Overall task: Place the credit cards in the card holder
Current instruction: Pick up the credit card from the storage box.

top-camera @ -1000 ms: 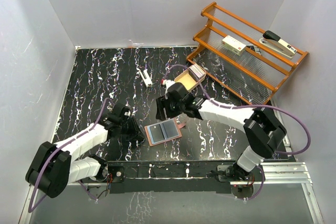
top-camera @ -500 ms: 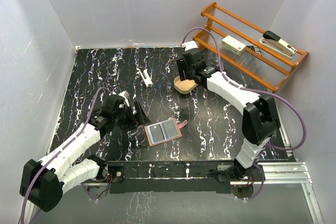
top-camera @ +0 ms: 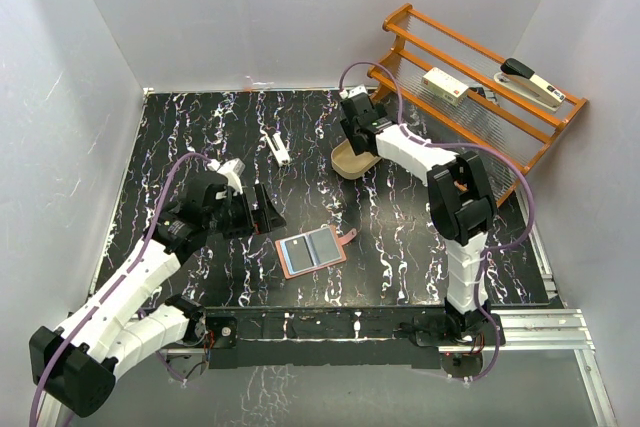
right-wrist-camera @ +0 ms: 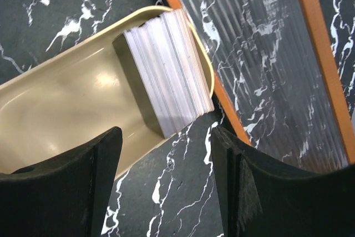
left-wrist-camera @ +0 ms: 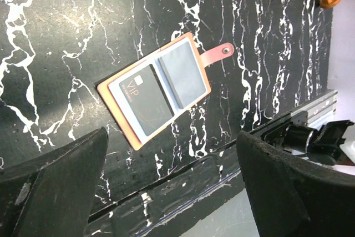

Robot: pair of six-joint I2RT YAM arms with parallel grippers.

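Note:
The card holder (top-camera: 312,250) lies open on the black marbled table, its tab pointing right. In the left wrist view the card holder (left-wrist-camera: 183,76) shows a dark card (left-wrist-camera: 145,99) in its left pocket. My left gripper (top-camera: 262,209) hovers just left of and above it, open and empty; the left gripper (left-wrist-camera: 172,140) frames the holder's near edge. The credit cards (right-wrist-camera: 169,70) stand as a stack at one end of the tan tray (right-wrist-camera: 66,115). My right gripper (right-wrist-camera: 165,145) hangs open over that tray (top-camera: 345,162), nothing between its fingers; from above, the right gripper (top-camera: 358,129) hides the stack.
An orange wire rack (top-camera: 470,112) stands at the back right, touching the tray's far side, with a white box (top-camera: 445,86) and a stapler (top-camera: 530,82) on it. A small white object (top-camera: 278,149) lies at mid-back. White walls enclose the table.
My left gripper has opened and risen up and back from the card holder. My right arm has swung from beside the holder to the tray at the back.

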